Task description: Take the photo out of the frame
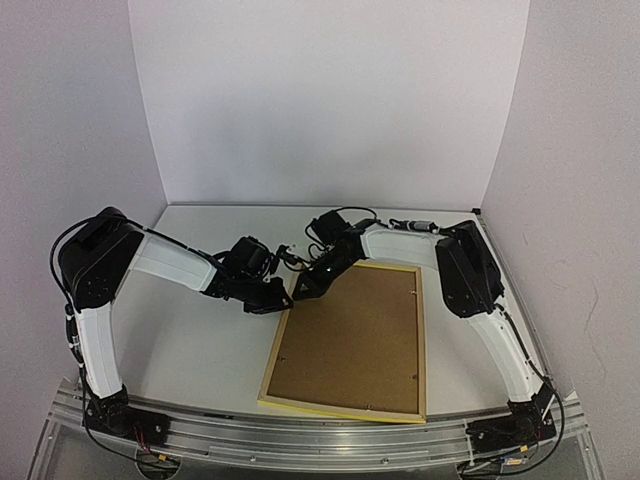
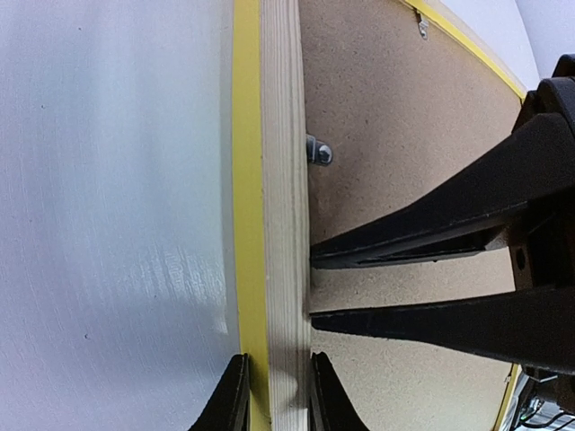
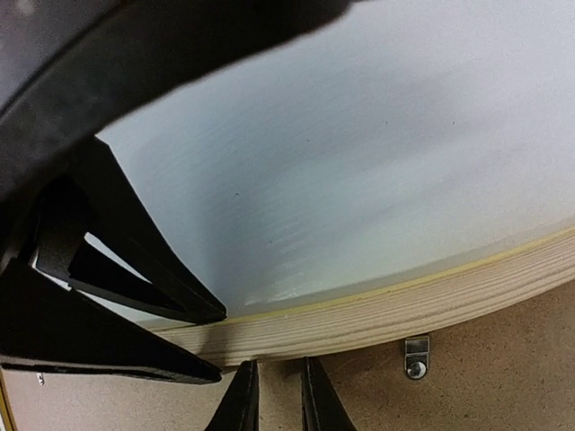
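Thin yellow rectangular picture frame (image 1: 422, 340), pale wood back, lies face-down on white counter (image 1: 200, 340), brown fibreboard backing sheet (image 1: 350, 340) facing up. Left fingers (image 2: 235, 400) clenched across left wooden rail near far corner. Right fingers (image 3: 241, 404) at backing edge just inside same rail, tips narrowly apart; whether grasping anything, cannot tell. Small metal clip (image 2: 319, 153) near them.

Left gripper (image 2: 277, 391) tight astride the frame (image 2: 283, 135) rail, right gripper (image 2: 313, 287) at its inner edge, 2 tips apart.
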`<state>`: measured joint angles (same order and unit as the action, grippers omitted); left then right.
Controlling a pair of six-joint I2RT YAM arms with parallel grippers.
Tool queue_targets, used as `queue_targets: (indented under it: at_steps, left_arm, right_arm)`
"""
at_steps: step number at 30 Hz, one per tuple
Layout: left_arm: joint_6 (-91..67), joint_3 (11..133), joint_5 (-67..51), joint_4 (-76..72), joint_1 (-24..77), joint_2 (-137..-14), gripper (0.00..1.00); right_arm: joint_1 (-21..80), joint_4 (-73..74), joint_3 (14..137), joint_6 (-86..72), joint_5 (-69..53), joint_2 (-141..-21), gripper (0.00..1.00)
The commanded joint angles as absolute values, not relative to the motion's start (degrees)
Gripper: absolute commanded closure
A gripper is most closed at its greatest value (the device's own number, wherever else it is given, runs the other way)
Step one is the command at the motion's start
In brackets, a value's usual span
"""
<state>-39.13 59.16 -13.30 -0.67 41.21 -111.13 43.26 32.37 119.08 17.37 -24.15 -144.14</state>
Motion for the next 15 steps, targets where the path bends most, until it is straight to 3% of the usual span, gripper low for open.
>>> queue_targets:
  at_steps: [1, 8, 15]
  left_arm:
    - [-39.8, 55.3, -21.4, 6.9, 43.3, -113.7, 1.0]
    - [-39.8, 55.1, -21.3, 6.9, 43.3, -113.0, 1.0]
    - [-39.5, 55.9, -21.7, 7.5, 43.3, -113.6, 1.0]
  right_arm:
    - [44.9, 36.0, 119.4, 6.9, -5.9, -143.8, 0.8]
    - [45.0, 28.9, 114.7, -6.1, 7.5, -140.8, 0.74]
    - [46.3, 20.4, 107.4, -10.3, 12.8, -138.4, 0.53]
